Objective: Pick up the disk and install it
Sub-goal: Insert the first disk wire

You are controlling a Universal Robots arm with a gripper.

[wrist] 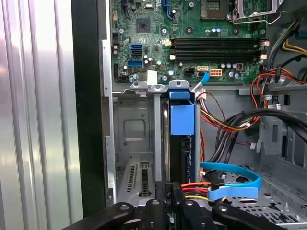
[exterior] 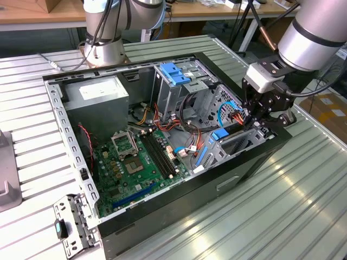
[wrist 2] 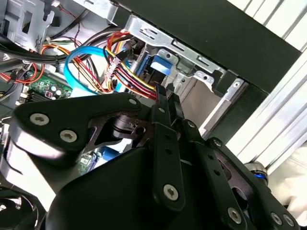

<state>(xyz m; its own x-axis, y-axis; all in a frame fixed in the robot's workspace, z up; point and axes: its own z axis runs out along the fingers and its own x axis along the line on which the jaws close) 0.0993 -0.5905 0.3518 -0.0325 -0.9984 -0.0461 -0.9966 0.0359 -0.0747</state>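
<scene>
disk [wrist: 182, 120] upright in drive bay [wrist: 139, 158]

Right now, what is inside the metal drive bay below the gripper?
The disk stands on edge inside the drive bay, its blue carrier tab showing. Its lower end is hidden behind the gripper, so the connection cannot be seen.

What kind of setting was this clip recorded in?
Probably a robotics lab or workshop bench: an open computer case lies on a ribbed metal table, a second robot base stands behind it, and wooden workbenches line the back.
</scene>
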